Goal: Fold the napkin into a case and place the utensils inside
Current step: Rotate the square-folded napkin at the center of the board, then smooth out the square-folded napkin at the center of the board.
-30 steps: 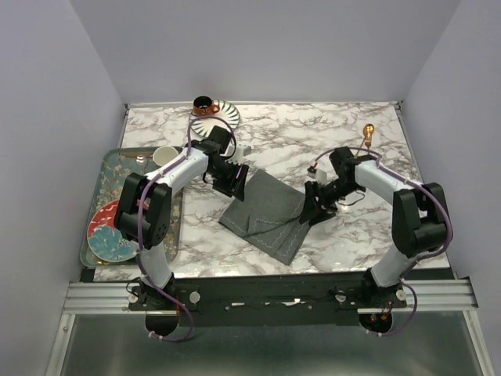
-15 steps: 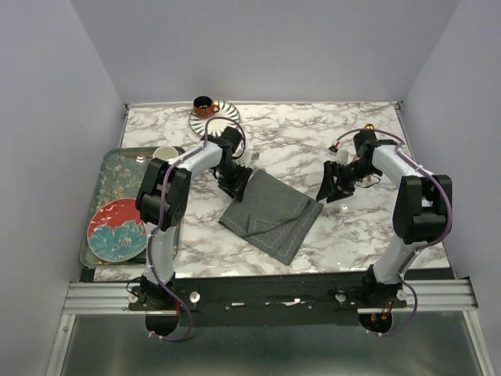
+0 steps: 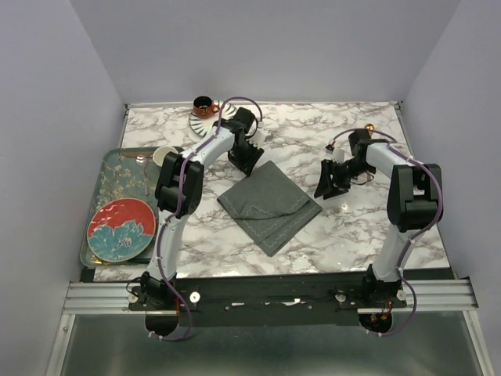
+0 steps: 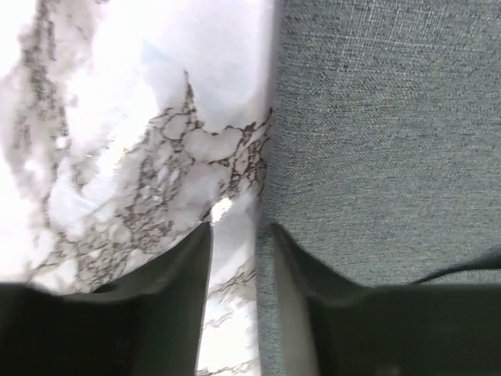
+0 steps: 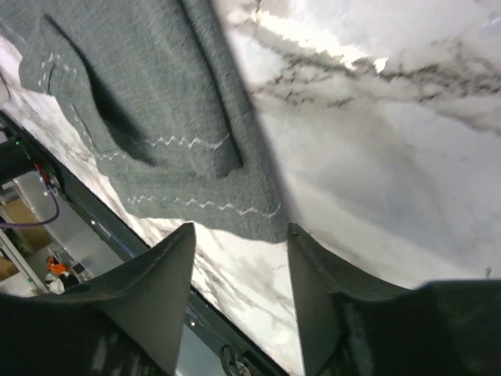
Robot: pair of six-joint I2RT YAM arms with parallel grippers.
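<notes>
Napkin (image 3: 270,205) lying diagonal. Left end effector (image 3: 245,160) nearer, straddling napkin's far-left edge, half-open, empty. Right end effector (image 3: 327,185) hanging beside napkin's rt corner, open, empty.

Napkin (image 3: 270,205) matt woven grey cloth; table (image 3: 313,129) glossy marbled surface; utensil (image 3: 369,128) shiny gold metal.

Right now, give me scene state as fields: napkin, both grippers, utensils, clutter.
napkin: folded, flat, mid-table, not yet a narrow case
left gripper: open, at the napkin's far corner, holding nothing
right gripper: open, just right of the napkin, holding nothing
utensils: one gold utensil at far right, partly behind the right arm; second not made out
tray: left side, holds red plate and white cup
</notes>
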